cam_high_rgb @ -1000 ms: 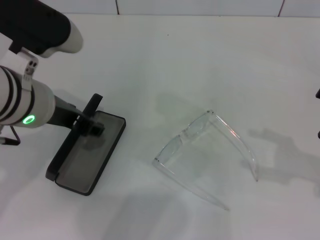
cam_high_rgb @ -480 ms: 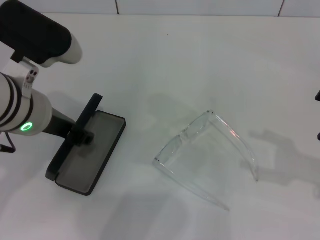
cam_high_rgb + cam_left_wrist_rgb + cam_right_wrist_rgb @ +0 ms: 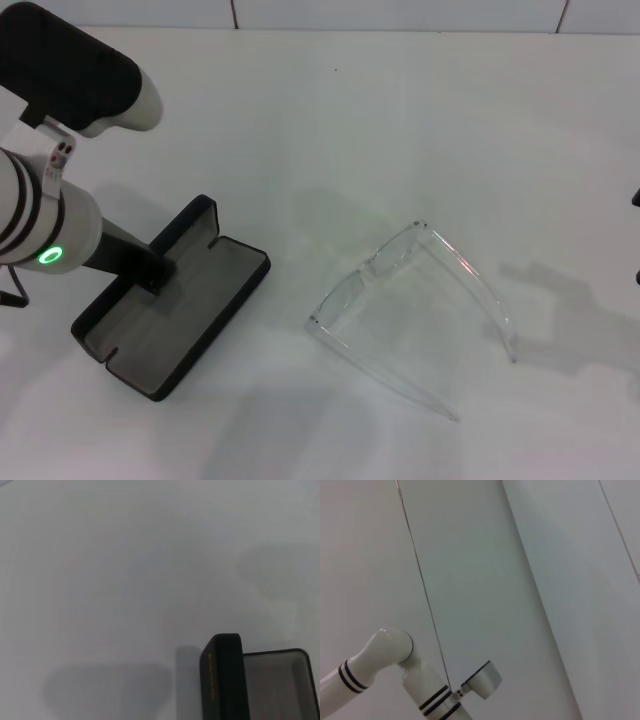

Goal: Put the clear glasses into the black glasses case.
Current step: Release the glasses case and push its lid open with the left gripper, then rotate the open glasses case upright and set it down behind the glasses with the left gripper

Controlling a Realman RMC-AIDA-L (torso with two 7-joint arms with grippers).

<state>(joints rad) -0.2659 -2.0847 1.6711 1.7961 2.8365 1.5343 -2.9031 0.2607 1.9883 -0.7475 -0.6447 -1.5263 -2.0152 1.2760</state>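
The black glasses case lies open on the white tabletop toward its left edge, grey lining up. My left gripper reaches down at the case's hinge; I cannot tell how its fingers stand. The clear glasses sit apart, mid-tabletop, temples unfolded, with bare surface between them and the case.

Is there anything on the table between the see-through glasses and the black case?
No, nothing visible. The glasses lie on bare white table, with the open case to their left. The left pincer is at the case itself, not in the gap between them.
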